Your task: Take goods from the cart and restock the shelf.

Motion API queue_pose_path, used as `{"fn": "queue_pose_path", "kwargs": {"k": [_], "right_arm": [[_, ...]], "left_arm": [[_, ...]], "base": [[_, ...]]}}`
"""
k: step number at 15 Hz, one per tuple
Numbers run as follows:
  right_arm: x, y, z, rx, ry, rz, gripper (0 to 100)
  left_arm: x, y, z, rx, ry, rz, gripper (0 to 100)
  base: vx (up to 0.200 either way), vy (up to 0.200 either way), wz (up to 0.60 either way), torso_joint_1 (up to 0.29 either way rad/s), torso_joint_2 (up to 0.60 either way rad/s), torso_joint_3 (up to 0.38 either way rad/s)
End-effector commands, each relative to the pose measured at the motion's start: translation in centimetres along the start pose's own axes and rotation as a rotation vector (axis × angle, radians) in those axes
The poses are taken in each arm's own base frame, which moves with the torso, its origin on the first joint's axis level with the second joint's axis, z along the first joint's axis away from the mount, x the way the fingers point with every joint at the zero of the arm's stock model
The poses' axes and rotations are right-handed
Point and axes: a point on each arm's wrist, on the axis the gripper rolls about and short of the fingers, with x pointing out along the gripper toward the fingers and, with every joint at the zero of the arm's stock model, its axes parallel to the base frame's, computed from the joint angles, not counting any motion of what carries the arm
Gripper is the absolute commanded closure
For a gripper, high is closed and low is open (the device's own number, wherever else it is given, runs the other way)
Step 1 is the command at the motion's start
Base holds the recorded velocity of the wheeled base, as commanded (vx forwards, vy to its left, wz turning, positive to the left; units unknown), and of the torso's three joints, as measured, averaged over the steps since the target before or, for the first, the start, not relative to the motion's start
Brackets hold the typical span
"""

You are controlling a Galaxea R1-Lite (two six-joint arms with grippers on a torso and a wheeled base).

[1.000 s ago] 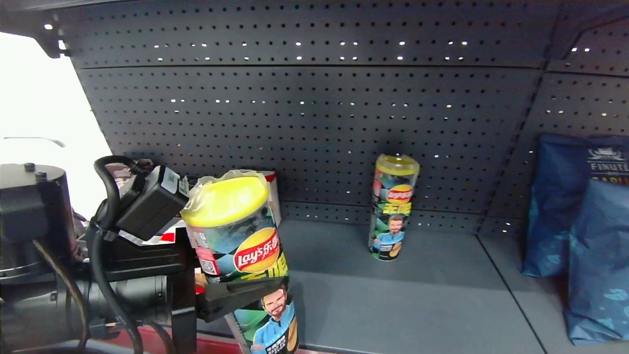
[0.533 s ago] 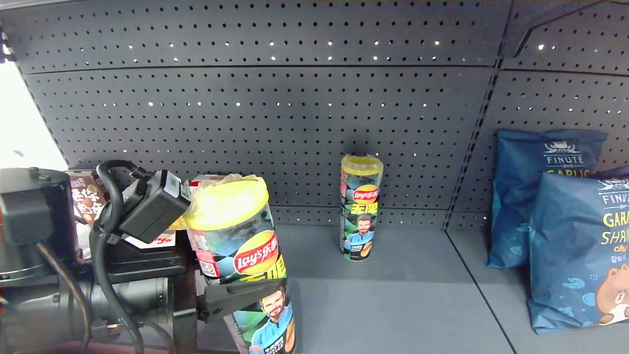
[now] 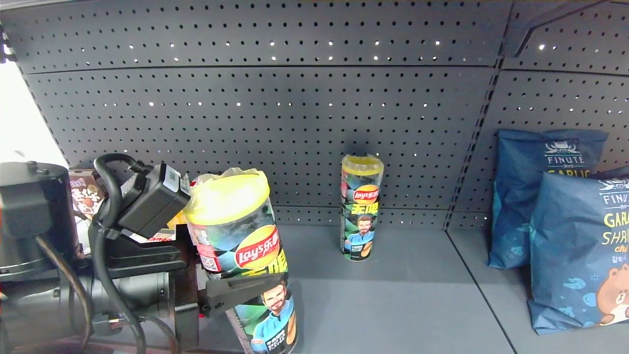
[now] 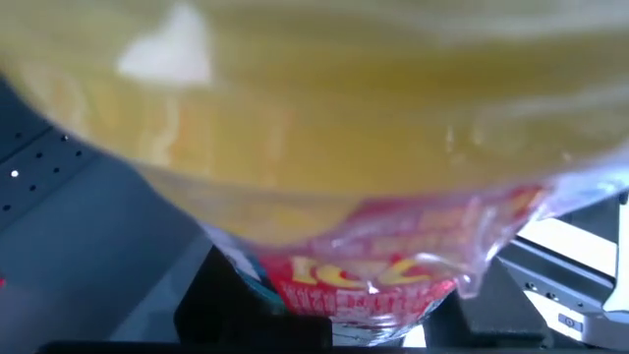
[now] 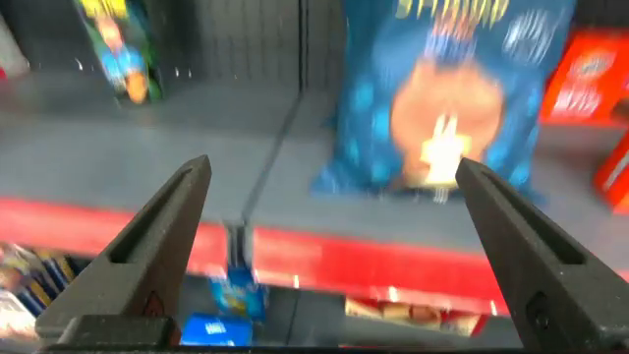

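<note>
We note left arm (image 3: 157,295): matte black throughout. Fat cylindrical joint housing (image 3: 29,211) at far end, two small round knobs on top. Boxy black wrist camera (image 3: 153,202) bears white square code sticker (image 3: 170,179). Thick black cable (image 3: 100,246) loops out of camera, runs down past smooth dark barrel. We see left fingers (image 3: 236,294) as flat black bars, small holes near root. We see right fingers (image 5: 147,251) as dark grey tapered wedges, blunt tips, round recess low on each.
</note>
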Motion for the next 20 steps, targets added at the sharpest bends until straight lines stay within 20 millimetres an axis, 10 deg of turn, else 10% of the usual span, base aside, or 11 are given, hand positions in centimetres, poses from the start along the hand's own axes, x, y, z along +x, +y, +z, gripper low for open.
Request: {"fn": "queue_pose_path", "kwargs": {"k": [1,10,20], "right_arm": [[3.9,-0.4,6.6,-0.092,0.118,0.068,0],[12.7,2.5,11.5,-0.196,0.267,0.501,0],[24.0,7.8,8.0,-0.092,0.354,0.605,0]], "left_arm": [[0.6,0.1,-0.2,0.006,0.015,-0.005,100],[0.5,0.1,-0.5,0.026,0.025,0.036,100],[0.6,0.4,-0.1,0.028,0.022,0.085,100]], "base": [[0.0,0.0,0.0,0.0,0.0,0.0],[0.0,0.0,0.0,0.0,0.0,0.0],[0.0,0.0,0.0,0.0,0.0,0.0]]}}
